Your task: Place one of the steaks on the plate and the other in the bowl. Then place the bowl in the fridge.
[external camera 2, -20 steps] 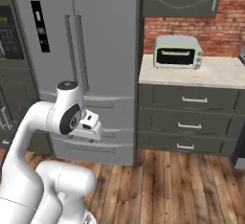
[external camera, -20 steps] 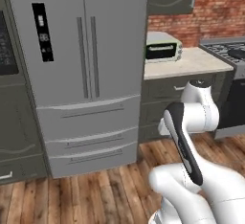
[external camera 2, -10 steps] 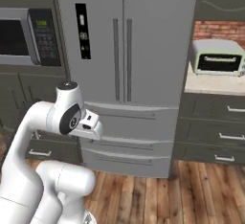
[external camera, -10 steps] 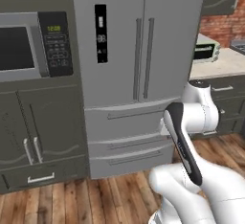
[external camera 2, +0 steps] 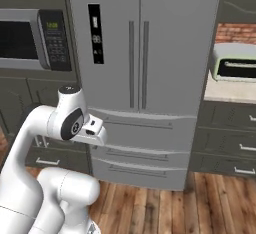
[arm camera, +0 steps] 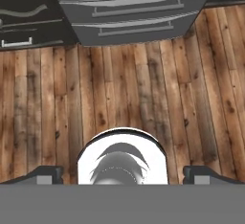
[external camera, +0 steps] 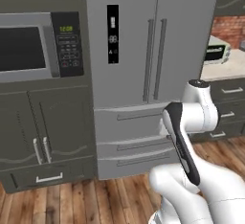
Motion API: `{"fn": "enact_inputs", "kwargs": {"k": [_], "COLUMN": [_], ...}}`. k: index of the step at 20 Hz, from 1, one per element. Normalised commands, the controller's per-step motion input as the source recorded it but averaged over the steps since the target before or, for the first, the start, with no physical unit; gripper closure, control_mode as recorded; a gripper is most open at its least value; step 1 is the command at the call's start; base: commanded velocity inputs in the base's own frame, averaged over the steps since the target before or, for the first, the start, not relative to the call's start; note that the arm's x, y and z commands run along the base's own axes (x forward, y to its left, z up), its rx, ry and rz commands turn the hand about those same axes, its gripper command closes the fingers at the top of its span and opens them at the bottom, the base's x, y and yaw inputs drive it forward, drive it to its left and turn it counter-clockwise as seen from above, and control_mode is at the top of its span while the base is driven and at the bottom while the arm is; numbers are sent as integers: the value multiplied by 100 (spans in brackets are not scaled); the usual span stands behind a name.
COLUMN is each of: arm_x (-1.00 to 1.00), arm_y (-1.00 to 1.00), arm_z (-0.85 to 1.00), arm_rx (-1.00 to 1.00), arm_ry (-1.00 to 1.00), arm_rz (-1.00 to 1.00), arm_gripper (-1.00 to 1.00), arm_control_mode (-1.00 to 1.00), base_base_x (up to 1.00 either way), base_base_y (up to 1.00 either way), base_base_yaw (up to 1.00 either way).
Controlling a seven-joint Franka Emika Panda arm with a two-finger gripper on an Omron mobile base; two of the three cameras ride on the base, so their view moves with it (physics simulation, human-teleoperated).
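- Grey steel filled the scene ahead of us: the fridge (external camera: 143, 74) stood with both upper doors shut, its long vertical handles (external camera: 155, 60) meeting at the centre seam and its lower drawers (external camera: 134, 144) pushed in.
- We saw the black dispenser panel (external camera: 113, 34) on the left door, and the built-in microwave (external camera: 36, 46) beside the fridge's left edge.
- Our gripper (arm camera: 122, 174) pointed down at the wooden floor (arm camera: 119, 89); its two finger tips (arm camera: 45, 174) stood far apart, as wide as they go, with nothing between them.
- We carried no bowl, and neither steak, plate nor bowl appeared anywhere in front of us, so we could not tell where they lay.
- At the right edge a countertop (external camera 2: 230, 90) held a toaster oven (external camera 2: 235, 63); no task item was visible on the part we could see.
- We judged that the fridge stage was not finished: the doors were closed, the hand was empty, and nothing confirmed that either steak had been placed.
- Whether the steaks had been sorted we could not say; placing the bowl inside seemed left to do.
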Motion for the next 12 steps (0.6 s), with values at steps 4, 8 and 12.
{"fn": "enact_inputs", "kwargs": {"k": [4,8,12], "arm_x": [0,0,0], "arm_y": [0,0,0], "arm_z": [0,0,0], "arm_rx": [0,0,0], "arm_ry": [0,0,0], "arm_rz": [0,0,0], "arm_gripper": [-100,-100,-100], "arm_control_mode": [100,100,100], "base_base_x": [14,2,3], "base_base_y": [-35,-24,-18], "base_base_yaw": [8,0,-12]}}
